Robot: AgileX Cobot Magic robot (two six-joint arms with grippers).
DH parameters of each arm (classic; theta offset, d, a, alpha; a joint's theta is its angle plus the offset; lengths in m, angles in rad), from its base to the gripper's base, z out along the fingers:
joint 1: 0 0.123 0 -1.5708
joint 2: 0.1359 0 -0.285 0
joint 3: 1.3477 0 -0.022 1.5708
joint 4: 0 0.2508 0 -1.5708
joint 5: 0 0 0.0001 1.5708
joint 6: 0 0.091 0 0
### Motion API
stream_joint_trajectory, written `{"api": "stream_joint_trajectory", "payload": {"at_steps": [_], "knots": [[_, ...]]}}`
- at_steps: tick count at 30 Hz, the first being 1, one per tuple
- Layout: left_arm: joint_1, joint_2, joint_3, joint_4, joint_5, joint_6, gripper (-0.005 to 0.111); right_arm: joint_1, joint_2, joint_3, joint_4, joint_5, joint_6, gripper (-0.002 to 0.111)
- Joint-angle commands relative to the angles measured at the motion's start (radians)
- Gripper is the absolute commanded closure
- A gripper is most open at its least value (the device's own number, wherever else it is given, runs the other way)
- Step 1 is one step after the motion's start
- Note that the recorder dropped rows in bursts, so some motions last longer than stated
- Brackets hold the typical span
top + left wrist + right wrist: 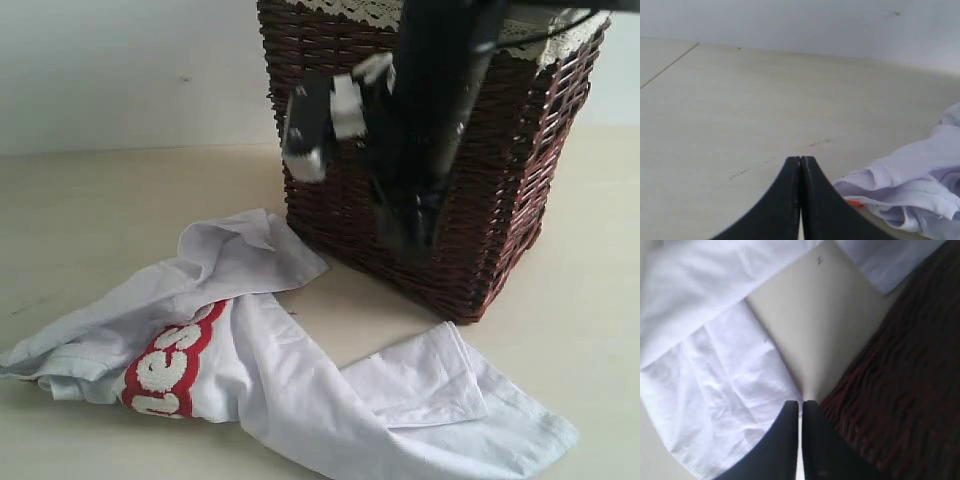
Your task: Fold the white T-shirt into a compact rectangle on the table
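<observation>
The white T-shirt (290,390) lies crumpled on the table (90,220), with its red-outlined lettering (170,362) showing near the front left. One end lies against the foot of the basket. My right arm (420,150) hangs blurred in front of the basket. The right gripper (800,403) is shut with nothing between its fingers; it is above the edge of the shirt (715,380), beside the basket wall. My left gripper (800,159) is shut and empty over bare table (740,110). A bunched fold of the shirt (920,185) lies just beside it.
A dark brown wicker basket (500,190) with a lace-trimmed rim stands at the back right, and its wall (910,370) is close beside the right gripper. A pale wall (120,70) rises behind the table.
</observation>
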Motion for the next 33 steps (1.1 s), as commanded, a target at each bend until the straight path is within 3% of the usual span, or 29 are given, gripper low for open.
{"api": "stream_joint_trajectory", "payload": {"at_steps": [1,8,14,20,25,33], "knots": [[0.003,-0.006,0.003,0.004,-0.008,-0.005,0.107,-0.046,-0.005,0.113,-0.043,-0.09,-0.028,0.106],[0.003,-0.006,0.003,0.004,-0.008,-0.005,0.107,-0.079,-0.007,0.192,-0.166,-0.13,-0.026,0.106],[0.003,-0.006,0.003,0.004,-0.008,-0.005,0.107,-0.129,-0.018,0.203,-0.337,-0.327,0.106,0.106],[0.003,-0.006,0.003,0.004,-0.008,-0.005,0.107,-0.137,-0.051,0.203,-0.386,-0.463,0.144,0.106],[0.003,-0.006,0.003,0.004,-0.008,-0.005,0.107,-0.137,-0.053,0.203,-0.537,-0.465,0.299,0.106],[0.003,-0.006,0.003,0.004,-0.008,-0.005,0.107,-0.137,-0.087,0.203,-0.56,-0.523,0.344,0.106]]}}
